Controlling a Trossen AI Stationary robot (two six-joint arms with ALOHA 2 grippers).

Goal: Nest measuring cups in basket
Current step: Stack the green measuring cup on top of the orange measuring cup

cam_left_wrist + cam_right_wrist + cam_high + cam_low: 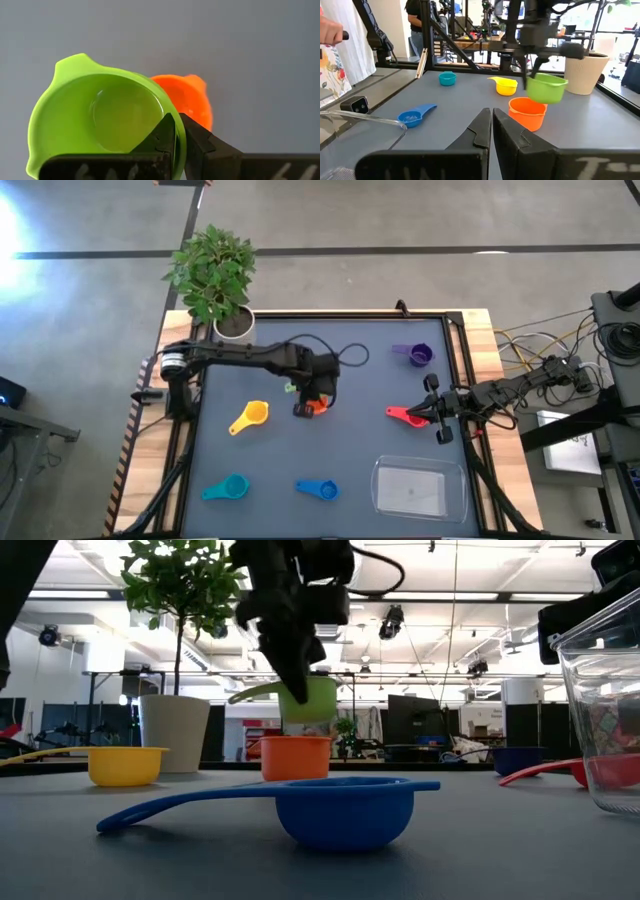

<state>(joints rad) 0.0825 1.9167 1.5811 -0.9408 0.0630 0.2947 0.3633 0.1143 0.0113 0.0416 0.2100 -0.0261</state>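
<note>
Blue cup (345,810) lies closest to my low camera. My left gripper (177,131) is clamped on the green cup's (102,117) rim, holding it just above the orange cup (526,112); right gripper (492,125) waits closed near the red cup (404,416).

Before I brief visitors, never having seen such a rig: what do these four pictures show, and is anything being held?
Two dark robot arms work at a grey table. One picture looks straight down, one looks level across the tabletop, and one comes from each wrist. The left end effector is shut on the rim of a green round plastic measuring cup, held just above an orange plastic cup. The right end effector is shut and empty, waiting by a red scoop. Yellow, teal, blue and purple scoops lie scattered. The clear shallow plastic basket looks empty. A potted plant stands at a far corner.
</note>
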